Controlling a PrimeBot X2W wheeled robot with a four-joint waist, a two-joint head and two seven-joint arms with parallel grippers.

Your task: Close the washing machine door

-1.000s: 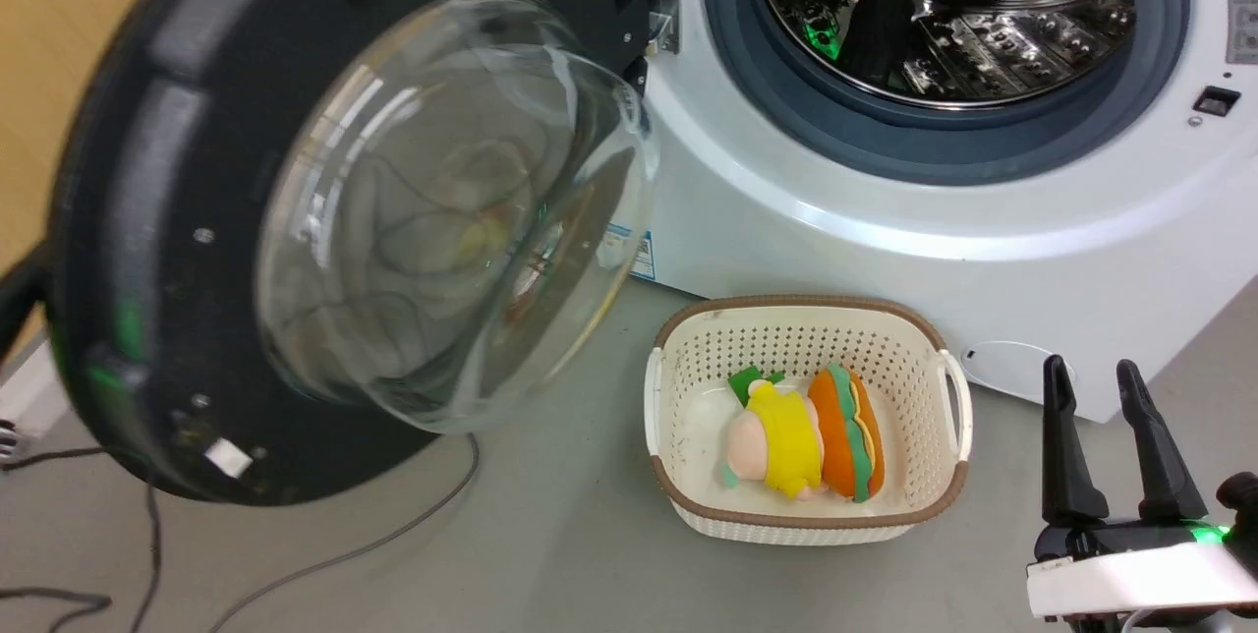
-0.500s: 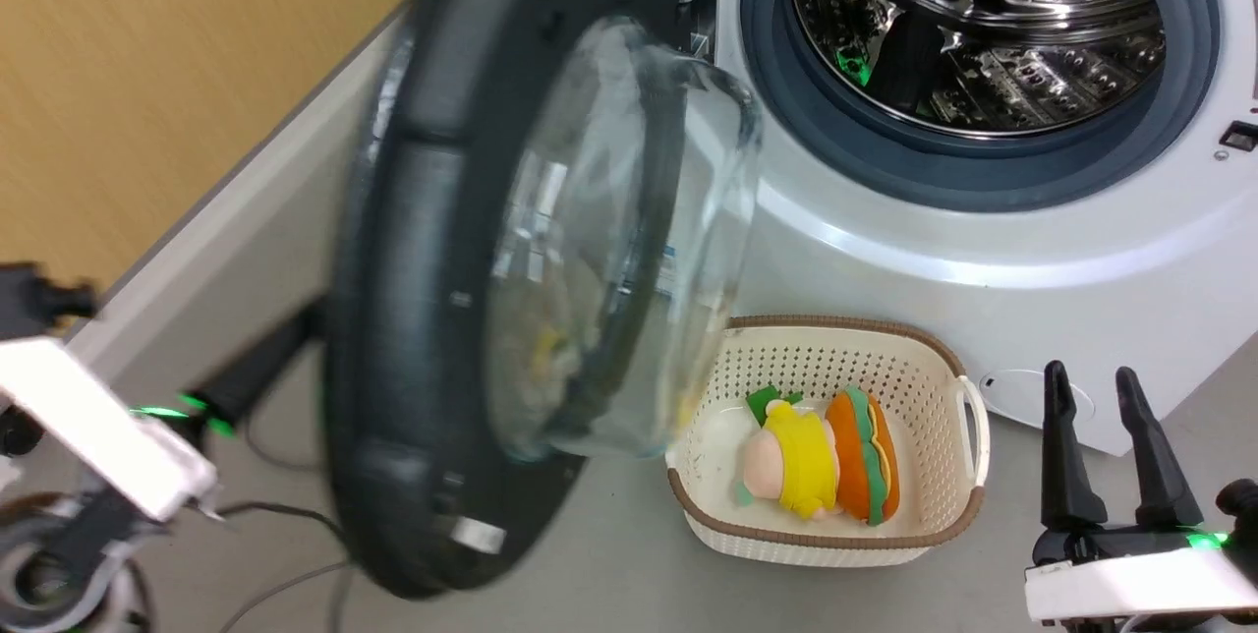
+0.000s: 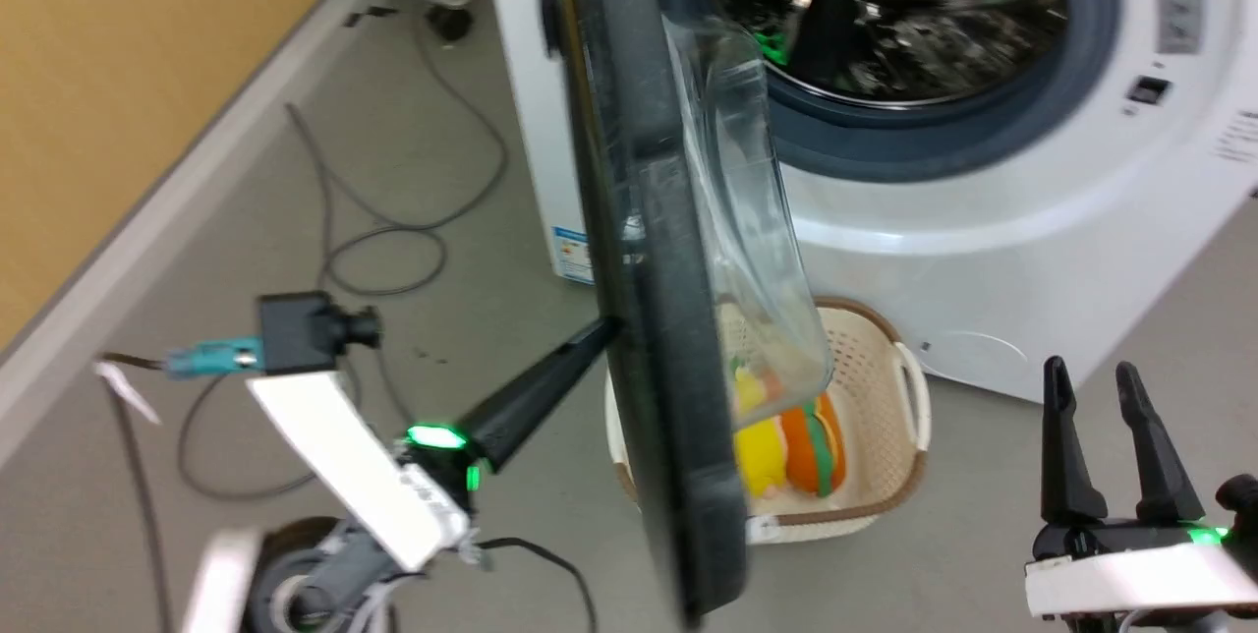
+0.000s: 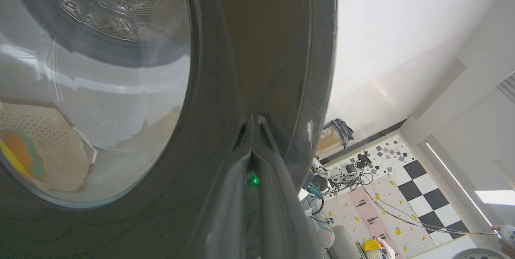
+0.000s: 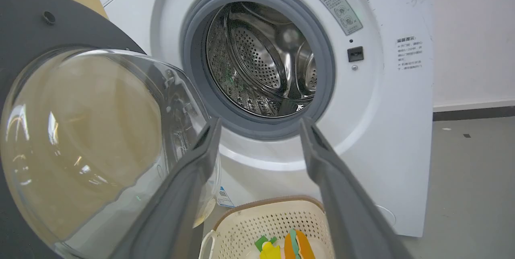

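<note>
My closed, empty left gripper (image 4: 253,121) presses the washing machine door (image 3: 651,220) just ahead; its tips could skid off that glossy face.

Robotics lab, loose cables (image 3: 383,293) on grey floor (image 3: 983,554), checkered mat (image 4: 418,174), washing machine (image 5: 386,130)

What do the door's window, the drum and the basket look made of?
Door window: clear glass or hard plastic, glossy; you see through it and it throws reflections.
Drum: polished perforated metal, likely steel; mirror shine, rows of holes.
Basket: cream plastic, matte, moulded holes, brown woven-look rim.
</note>
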